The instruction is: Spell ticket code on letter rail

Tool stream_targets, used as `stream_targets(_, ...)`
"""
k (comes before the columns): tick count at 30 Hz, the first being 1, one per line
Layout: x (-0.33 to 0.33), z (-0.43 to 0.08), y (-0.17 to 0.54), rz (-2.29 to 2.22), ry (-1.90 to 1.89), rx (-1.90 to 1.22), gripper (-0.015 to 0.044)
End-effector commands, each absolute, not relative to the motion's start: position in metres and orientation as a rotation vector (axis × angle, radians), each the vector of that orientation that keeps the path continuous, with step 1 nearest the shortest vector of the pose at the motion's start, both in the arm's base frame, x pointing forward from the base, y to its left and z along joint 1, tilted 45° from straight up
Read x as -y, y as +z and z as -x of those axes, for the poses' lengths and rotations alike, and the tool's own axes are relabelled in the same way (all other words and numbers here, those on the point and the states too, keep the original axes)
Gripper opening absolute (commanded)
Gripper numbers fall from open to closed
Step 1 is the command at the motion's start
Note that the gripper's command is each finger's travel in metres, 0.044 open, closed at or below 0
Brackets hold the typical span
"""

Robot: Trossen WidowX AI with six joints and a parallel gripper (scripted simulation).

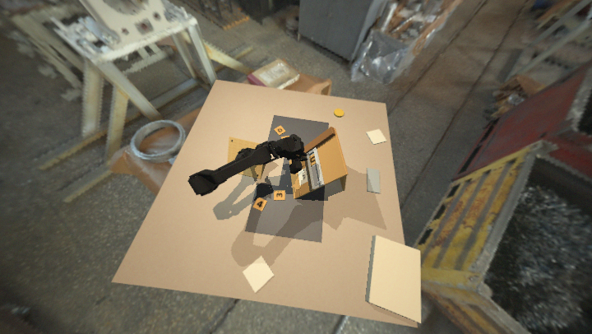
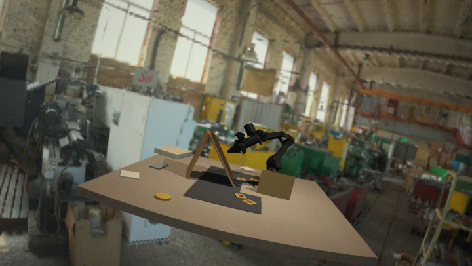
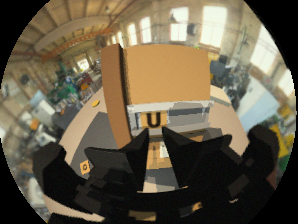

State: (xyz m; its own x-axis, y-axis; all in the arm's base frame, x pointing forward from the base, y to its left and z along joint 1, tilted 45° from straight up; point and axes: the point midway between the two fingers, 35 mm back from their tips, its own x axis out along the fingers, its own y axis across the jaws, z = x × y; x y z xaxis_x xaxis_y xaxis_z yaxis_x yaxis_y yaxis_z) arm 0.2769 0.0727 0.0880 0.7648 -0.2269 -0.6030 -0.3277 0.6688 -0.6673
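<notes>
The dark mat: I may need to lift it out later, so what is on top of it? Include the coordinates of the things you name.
On the dark mat (image 1: 285, 225) (image 2: 204, 194): the easel-like board (image 1: 337, 155) (image 2: 220, 153) (image 3: 167, 75) and loose letter tiles, including 3 (image 1: 279, 195) and 4 (image 1: 260, 204). The arm covers part of it from above.

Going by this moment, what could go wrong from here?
The gripper has its fingertips close below the U tile, with no tile visible between them, so a small sideways drift might nudge that tile along the rail. Pressing too hard could shift or tip the leaning board. The fingers partly cover the ticket in the wrist view, so its code could be misread.
</notes>
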Motion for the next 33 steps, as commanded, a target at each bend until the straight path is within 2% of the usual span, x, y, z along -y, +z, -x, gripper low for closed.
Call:
stream_targets(1, -0.073, -0.277, 0.088, 0.856, 0.063, -0.72, 0.0006)
stream_targets(10, -0.073, -0.279, 0.088, 0.857, 0.059, -0.746, 0.0)
stream_targets(26, -0.061, -0.313, 0.107, 0.869, -0.218, -1.324, 0.0)
stream_targets(33, -0.059, -0.315, 0.11, 0.874, -0.253, -1.367, 0.0)
